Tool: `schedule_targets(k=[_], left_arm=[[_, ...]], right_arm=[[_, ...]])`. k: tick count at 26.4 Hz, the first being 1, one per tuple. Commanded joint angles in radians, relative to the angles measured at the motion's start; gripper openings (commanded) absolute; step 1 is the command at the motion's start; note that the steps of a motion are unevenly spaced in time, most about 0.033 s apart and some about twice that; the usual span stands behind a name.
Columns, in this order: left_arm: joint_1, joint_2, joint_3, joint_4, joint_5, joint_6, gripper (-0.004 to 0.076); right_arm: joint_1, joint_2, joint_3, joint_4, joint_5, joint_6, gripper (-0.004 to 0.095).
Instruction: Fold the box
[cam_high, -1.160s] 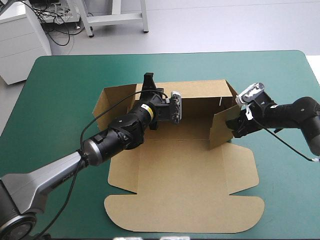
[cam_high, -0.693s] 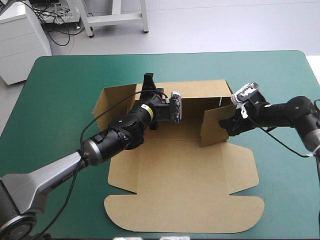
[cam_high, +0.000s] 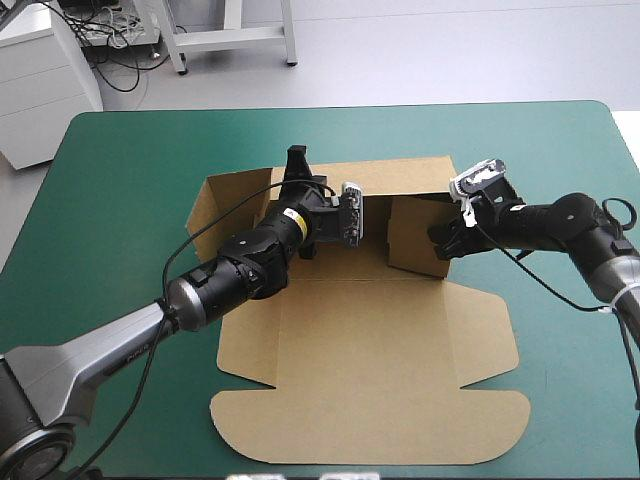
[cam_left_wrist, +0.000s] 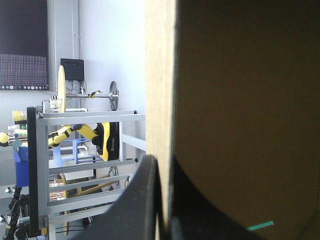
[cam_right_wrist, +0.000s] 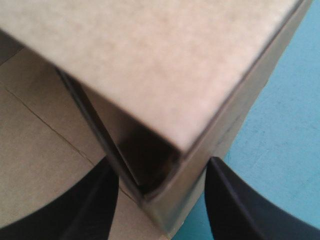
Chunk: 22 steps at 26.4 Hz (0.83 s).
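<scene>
Box (cam_high: 380, 350): matte brown board, far walls upright

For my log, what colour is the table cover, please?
Teal-green cover, clearest in the high view.

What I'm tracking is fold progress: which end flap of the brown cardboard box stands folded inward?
The brown cardboard flap at the right gripper, upright and turned inward; the flap on the left arm's side splays outward.
</scene>
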Motion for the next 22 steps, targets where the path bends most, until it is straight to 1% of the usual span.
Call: schedule_targets(k=[1,3,6,8,10,11,14,16,17,22], left_arm=[[-0.014,-0.017,-0.008,-0.054,0.002,-0.031,-0.0032],[-0.014,-0.017,-0.008,-0.054,0.004,-0.031,-0.0032],[-0.014,-0.017,-0.008,-0.045,0.004,-0.031,-0.0032],[-0.014,-0.017,-0.008,-0.026,0.004,-0.031,-0.0032],[-0.014,-0.017,-0.008,-0.012,0.004,-0.031,-0.0032],[-0.014,-0.017,-0.008,-0.006,0.004,-0.031,-0.0032],[-0.014,-0.019,-0.01,-0.004,0.003,-0.031,-0.0016],[-0.014,-0.025,-0.01,-0.004,-0.004,-0.031,0.0023],[-0.014,-0.029,-0.01,-0.004,-0.006,-0.031,0.0057],[-0.04,-0.074,-0.01,-0.019,-0.008,-0.031,0.0299]], right_arm=[[0.005,-0.028,-0.023,0.059,-0.03,0.0,0.0364],[0.005,-0.028,-0.023,0.062,-0.026,0.0,0.0271],[0.005,-0.028,-0.023,0.067,-0.024,0.0,0.0178],[0.005,-0.028,-0.023,0.075,-0.021,0.0,0.0075],[0.005,-0.028,-0.023,0.075,-0.017,-0.002,-0.0008],[0.005,-0.028,-0.023,0.075,-0.017,-0.002,-0.0022],[0.005,-0.028,-0.023,0.075,-0.017,-0.002,-0.0023],[0.005,-0.028,-0.023,0.075,-0.017,-0.001,-0.0023],[0.005,-0.028,-0.023,0.077,-0.017,-0.001,-0.0023],[0.005,-0.028,-0.023,0.082,-0.017,0.003,-0.0022]])
